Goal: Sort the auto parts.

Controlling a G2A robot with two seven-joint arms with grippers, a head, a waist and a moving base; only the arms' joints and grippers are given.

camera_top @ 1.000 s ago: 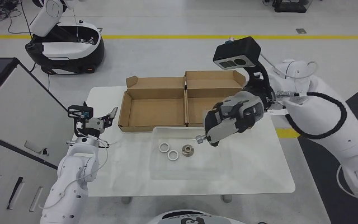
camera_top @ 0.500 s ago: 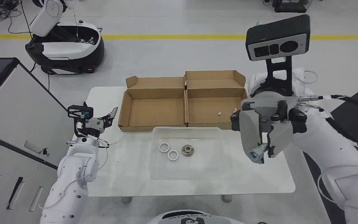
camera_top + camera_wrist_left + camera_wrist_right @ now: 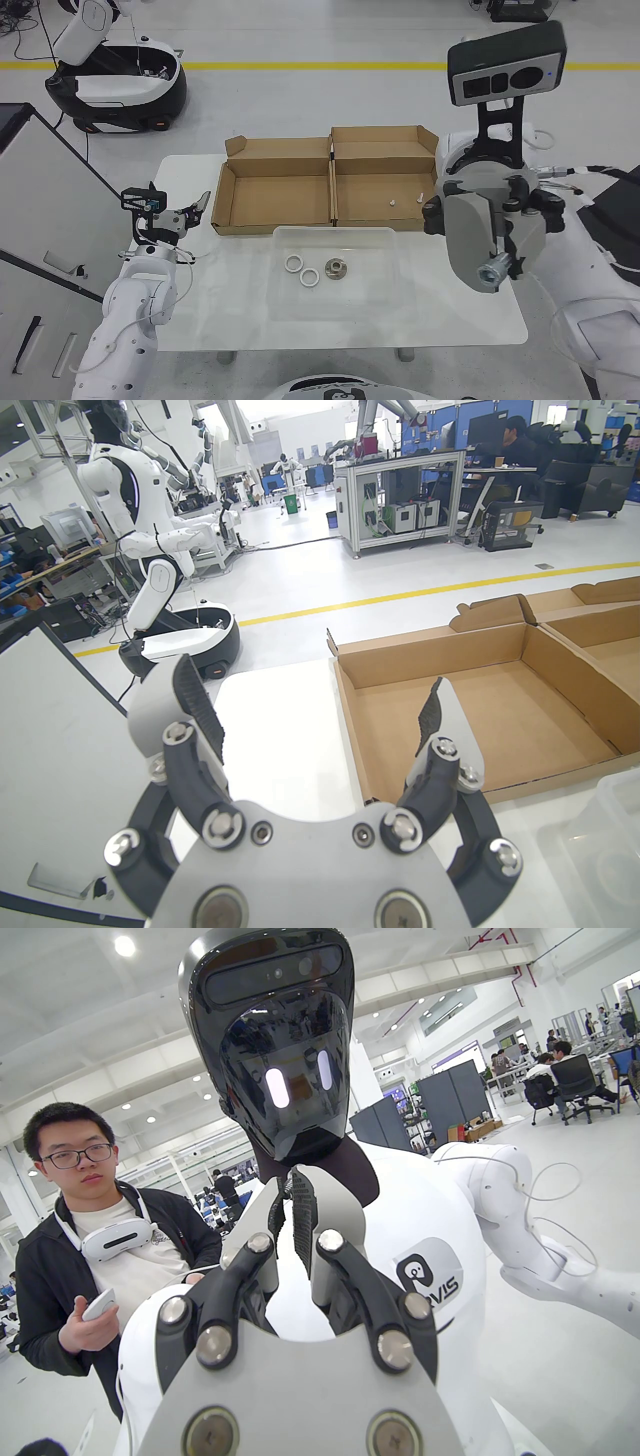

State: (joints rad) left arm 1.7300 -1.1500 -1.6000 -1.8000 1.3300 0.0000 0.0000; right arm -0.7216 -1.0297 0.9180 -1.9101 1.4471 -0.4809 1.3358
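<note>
Ribbed fingers (image 3: 192, 700) of the left gripper (image 3: 310, 680) are spread wide with nothing between them. It hovers over the left edge of the white table (image 3: 240, 300), just beside the left cardboard box (image 3: 275, 195). The right gripper (image 3: 289, 1188) is pinched together at the tips with a small metal bolt between them, and it is raised above the table's right side. Two white rings (image 3: 293, 264) and a metal flanged part (image 3: 336, 268) lie in the clear tray (image 3: 390, 290). Two small white parts (image 3: 390, 200) sit in the right cardboard box (image 3: 370, 190).
</note>
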